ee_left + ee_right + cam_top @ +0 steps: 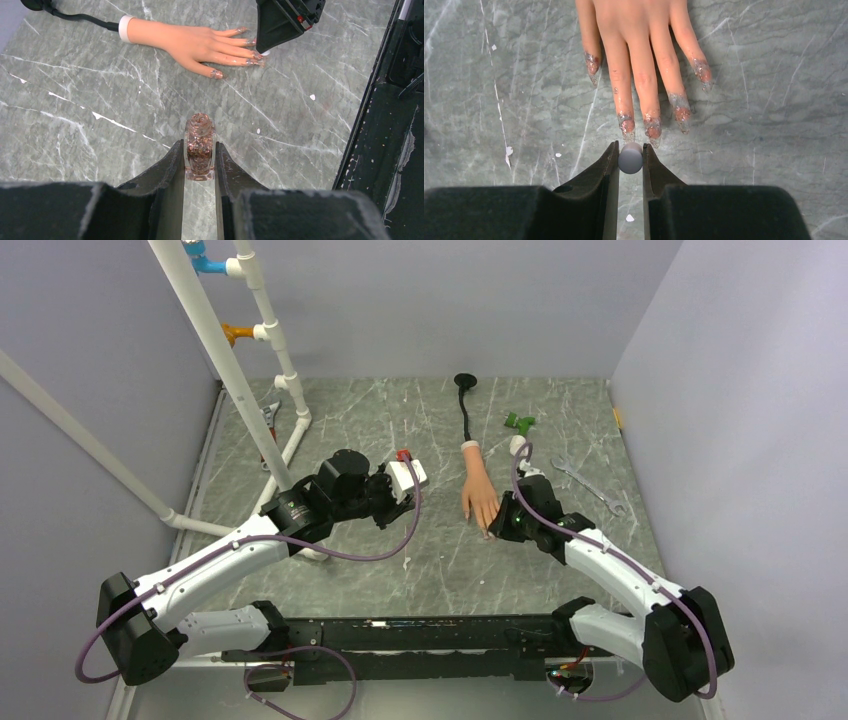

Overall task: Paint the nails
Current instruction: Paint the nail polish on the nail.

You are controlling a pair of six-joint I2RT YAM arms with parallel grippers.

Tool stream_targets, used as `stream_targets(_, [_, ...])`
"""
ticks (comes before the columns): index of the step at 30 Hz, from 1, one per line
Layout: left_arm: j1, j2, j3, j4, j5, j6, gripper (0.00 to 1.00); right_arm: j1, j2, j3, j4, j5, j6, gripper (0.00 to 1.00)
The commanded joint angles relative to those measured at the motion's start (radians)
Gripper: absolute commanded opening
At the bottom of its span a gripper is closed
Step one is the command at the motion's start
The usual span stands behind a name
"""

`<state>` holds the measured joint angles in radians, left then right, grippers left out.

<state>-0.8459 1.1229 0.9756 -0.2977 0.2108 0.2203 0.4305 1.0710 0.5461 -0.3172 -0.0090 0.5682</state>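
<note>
A: Where are the nails right now?

B: Just ahead of the right gripper, on the mannequin hand. The hand lies flat on the table with its fingertips pointing back at the gripper. The two middle nails are nearest, almost at the gripper's tips. Every nail that shows carries glittery polish, and some of it is smeared past the nail onto the skin.

A: And the gripper's fingers?

B: Narrow, pinched on a grey round-ended handle, probably the brush. The bristles are hidden underneath, so I can't tell whether they touch a nail.

A: So what's the risk?

B: Blind contact. Pressing down too far could splay the bristles and spread polish onto skin or table. A sideways drag could nudge the light rubber hand off line. The handle is round, so it may also roll in the pinch.

A: The other arm?

B: The left gripper is closed on the small polish bottle, and the hand lies far ahead of its fingers. The bottle's neck looks uncapped, so a tilt or slip could spill it.
</note>
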Motion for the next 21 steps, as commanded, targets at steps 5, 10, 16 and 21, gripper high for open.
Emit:
stream_targets(5, [-0.004, -0.011, 0.039, 0.030, -0.008, 0.004, 0.00, -0.004, -0.032, -0.004, -0.018, 0.007, 0.006, 0.00])
stream_targets(10, [-0.006, -0.012, 0.037, 0.031, -0.010, 0.004, 0.00, -0.004, -0.008, 0.013, -0.006, 0.007, 0.004, 0.00])
stream_targets(16, [-0.006, -0.015, 0.038, 0.030, -0.011, 0.005, 0.00, -0.004, 0.020, 0.049, -0.002, 0.024, -0.009, 0.00])
stream_targets(21, [-0.005, -0.016, 0.036, 0.031, -0.011, 0.006, 0.00, -0.005, 0.040, 0.078, -0.001, 0.037, -0.018, 0.00])
